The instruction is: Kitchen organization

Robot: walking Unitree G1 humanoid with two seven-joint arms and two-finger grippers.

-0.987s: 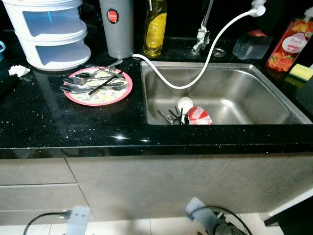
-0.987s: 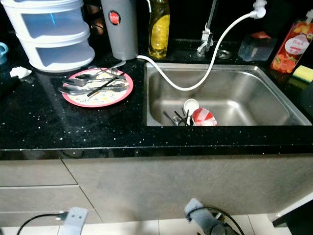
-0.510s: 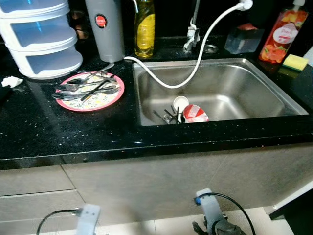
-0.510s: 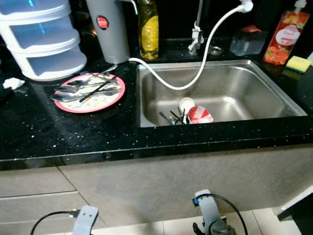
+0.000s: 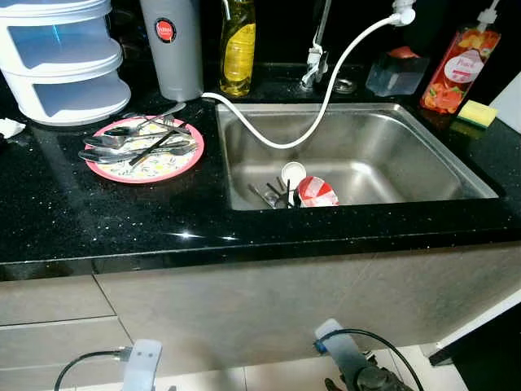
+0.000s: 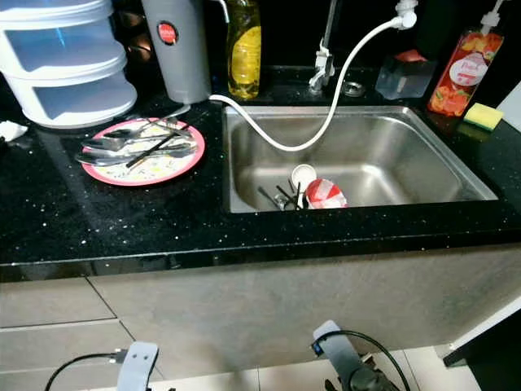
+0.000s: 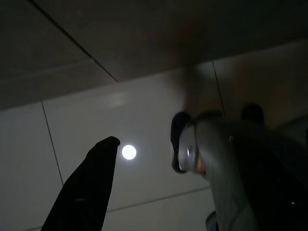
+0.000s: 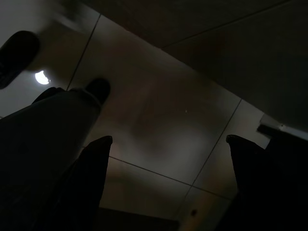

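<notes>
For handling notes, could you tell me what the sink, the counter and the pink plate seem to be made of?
The sink looks like brushed stainless steel: grey, with soft, streaky reflections. The counter looks like polished black stone, perhaps granite or a composite: glossy, with fine pale speckles. The pink plate carrying the cutlery may be melamine or glazed ceramic: smooth, with a printed pattern; the look leaves it open.

A home kitchen. A black speckled tabletop point(image 5: 98, 220) carries a stainless steel sink point(image 5: 407, 155) set into it on the right, with a tap point(image 5: 313, 61) and a white hose point(image 5: 326, 98) at the far edge. Dish soap bottles point(image 5: 237, 45) stand along the back, a pink plate point(image 5: 175, 163) of cutlery lies left of the sink, and grey cabinet drawers point(image 5: 49, 301) sit below.
</notes>
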